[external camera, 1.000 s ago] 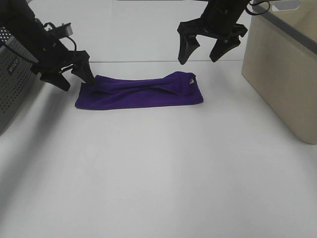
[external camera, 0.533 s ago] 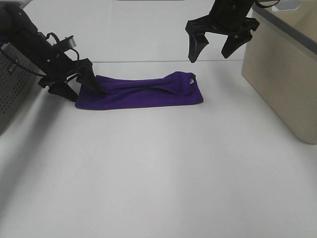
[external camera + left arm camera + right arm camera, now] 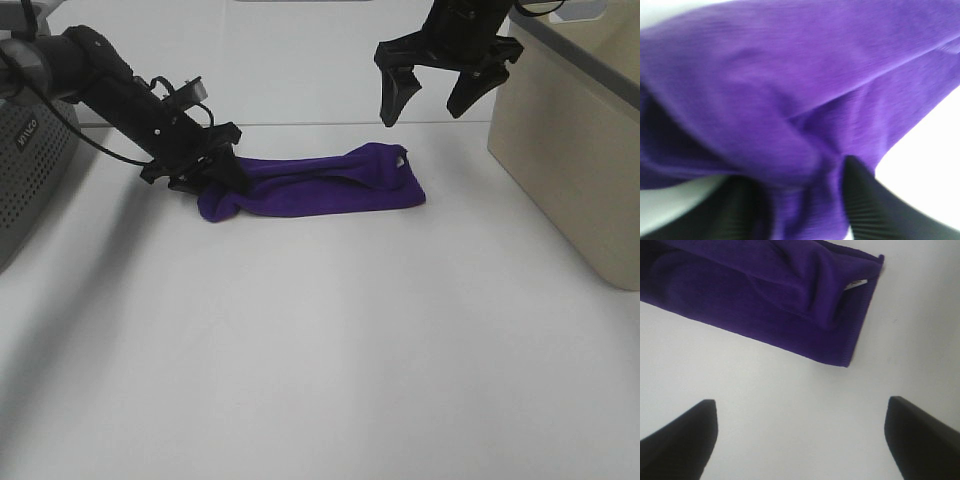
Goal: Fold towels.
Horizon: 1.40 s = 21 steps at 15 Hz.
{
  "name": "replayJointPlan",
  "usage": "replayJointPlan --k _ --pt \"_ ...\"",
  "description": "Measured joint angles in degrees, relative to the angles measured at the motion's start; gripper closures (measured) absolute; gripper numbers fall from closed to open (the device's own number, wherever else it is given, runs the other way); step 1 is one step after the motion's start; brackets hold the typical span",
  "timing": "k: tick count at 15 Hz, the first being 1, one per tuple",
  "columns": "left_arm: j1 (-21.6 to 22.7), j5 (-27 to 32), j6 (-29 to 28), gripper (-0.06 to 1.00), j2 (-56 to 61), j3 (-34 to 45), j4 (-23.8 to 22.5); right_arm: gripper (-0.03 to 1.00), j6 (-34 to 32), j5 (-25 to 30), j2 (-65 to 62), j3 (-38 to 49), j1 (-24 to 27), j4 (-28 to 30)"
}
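The purple towel (image 3: 320, 187) lies folded in a long strip on the white table, its small white tag (image 3: 401, 160) at the right end. My left gripper (image 3: 213, 180) is shut on the towel's left end, which is bunched toward the middle. The left wrist view shows purple cloth (image 3: 790, 90) pinched between the dark fingers (image 3: 865, 195). My right gripper (image 3: 428, 105) hangs open and empty in the air above and behind the towel's right end. The right wrist view shows the towel's end (image 3: 790, 300) and tag (image 3: 856, 284) beyond the spread fingertips (image 3: 920, 435).
A beige bin (image 3: 580, 140) stands at the right. A grey perforated basket (image 3: 30, 170) stands at the left edge. The bare white table (image 3: 320, 360) stretches in front of the towel.
My left gripper has dragged the towel's left end to the right, bunching and shortening the strip; the whole towel has shifted slightly right. My right gripper rose a little earlier and now holds still.
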State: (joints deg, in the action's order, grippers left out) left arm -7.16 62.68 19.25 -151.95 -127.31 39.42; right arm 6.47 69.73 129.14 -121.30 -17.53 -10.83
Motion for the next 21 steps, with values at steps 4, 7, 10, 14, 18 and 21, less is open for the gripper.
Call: replayJointPlan --k 4,7,10,14,18,21 --pt "0.1 0.3 0.7 0.90 0.1 -0.4 -3.3 0.09 -0.2 0.0 -0.7 0.0 0.0 -0.1" --pt "2.1 2.3 1.0 0.90 3.0 -0.5 -8.9 0.09 -0.3 0.1 -3.9 0.0 0.0 -0.1" --pt "2.9 5.7 1.7 0.90 7.3 -3.8 -10.0 0.09 -0.4 0.1 -8.3 0.0 0.0 -3.0" --pt "-4.8 4.8 4.0 0.90 7.1 -5.4 -10.0 0.09 -0.4 0.2 -13.0 0.0 0.0 -4.2" --pt "-10.1 -1.9 4.2 0.84 4.9 -5.4 -8.8 0.09 -0.4 0.2 -15.0 0.0 0.0 -4.2" --pt "-13.2 -6.6 4.6 0.23 4.8 -5.4 -0.3 0.09 -0.4 0.3 -15.2 0.0 0.0 -5.3"
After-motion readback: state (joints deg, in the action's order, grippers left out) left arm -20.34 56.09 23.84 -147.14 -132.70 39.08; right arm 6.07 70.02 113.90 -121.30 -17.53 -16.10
